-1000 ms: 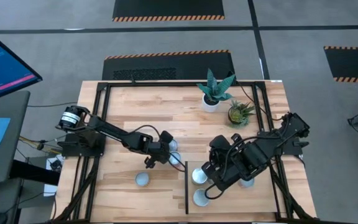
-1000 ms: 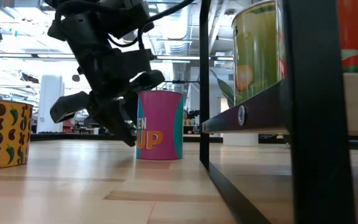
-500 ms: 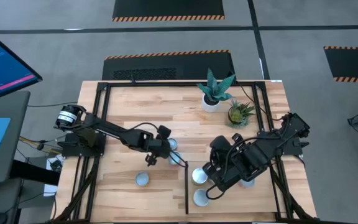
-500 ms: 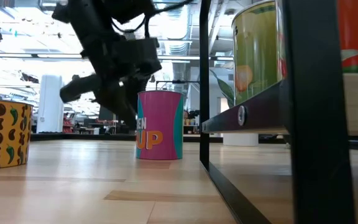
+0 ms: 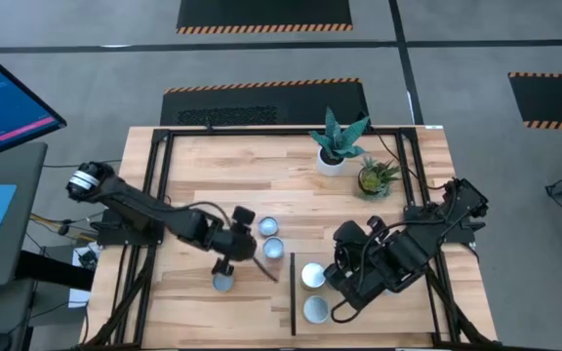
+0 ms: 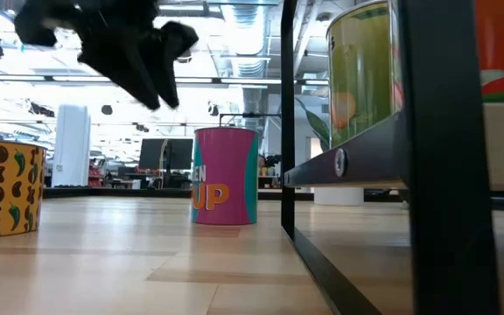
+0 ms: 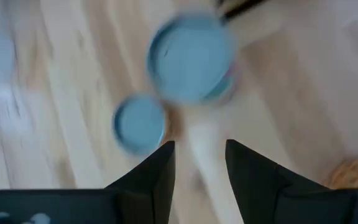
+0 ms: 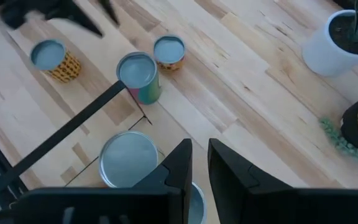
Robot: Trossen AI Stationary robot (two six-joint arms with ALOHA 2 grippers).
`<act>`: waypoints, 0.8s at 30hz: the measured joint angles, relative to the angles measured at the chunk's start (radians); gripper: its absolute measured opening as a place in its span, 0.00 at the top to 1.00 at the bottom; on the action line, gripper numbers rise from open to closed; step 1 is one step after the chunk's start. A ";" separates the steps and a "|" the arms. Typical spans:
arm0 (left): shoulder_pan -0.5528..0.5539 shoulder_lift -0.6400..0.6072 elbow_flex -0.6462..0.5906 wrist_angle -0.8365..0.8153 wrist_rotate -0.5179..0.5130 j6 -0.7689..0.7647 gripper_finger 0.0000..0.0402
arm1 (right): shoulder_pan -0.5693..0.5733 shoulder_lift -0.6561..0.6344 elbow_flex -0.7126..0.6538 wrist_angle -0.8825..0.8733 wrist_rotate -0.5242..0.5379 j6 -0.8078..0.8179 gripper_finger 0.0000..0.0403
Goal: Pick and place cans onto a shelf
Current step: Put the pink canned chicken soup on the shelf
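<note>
My left gripper [image 5: 252, 261] hangs open and empty above the tabletop, over the pink can [image 5: 273, 248] and a small can [image 5: 268, 227]; both show blurred ahead of its fingers [image 7: 191, 56]. It shows high up in the low view [image 6: 160, 74]. A yellow spotted can [image 5: 223, 282] stands nearer the front. The shelf [image 5: 403, 314] lies at the front right, its black strip [image 5: 293, 292] toward the pink can. Three cans [image 5: 312, 276] [image 5: 316, 310] stand on it. My right gripper [image 5: 340, 292] hovers over them, empty, with its fingers close together [image 8: 200, 163].
A white plant pot [image 5: 331, 161] and a smaller dark-potted plant [image 5: 374, 180] stand at the table's far right. Black frame rails run along the table's left and right edges. Bare wood lies at the far left and near left of the table.
My left gripper has risen from table height beside the pink can to well above it and has drawn back toward the table's near left, staying open and empty. My right arm has shifted slightly toward the near edge. The cans have stayed in place.
</note>
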 joint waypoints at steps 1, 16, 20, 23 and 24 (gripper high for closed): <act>-0.015 0.003 0.000 0.027 0.000 0.022 0.67 | 0.000 0.000 0.000 0.000 0.000 -0.005 0.81; -0.030 0.105 0.001 0.230 -0.033 0.142 0.67 | 0.020 0.000 0.000 0.000 -0.004 0.025 0.81; -0.026 0.115 0.001 0.230 -0.022 0.148 0.67 | 0.027 0.000 0.000 0.000 -0.004 0.027 0.81; -0.021 0.141 0.001 0.245 0.004 0.153 0.67 | 0.026 0.000 0.000 0.000 -0.005 0.028 0.81; -0.021 0.151 0.001 0.239 0.004 0.153 0.67 | 0.026 0.000 0.000 0.001 -0.006 0.029 0.81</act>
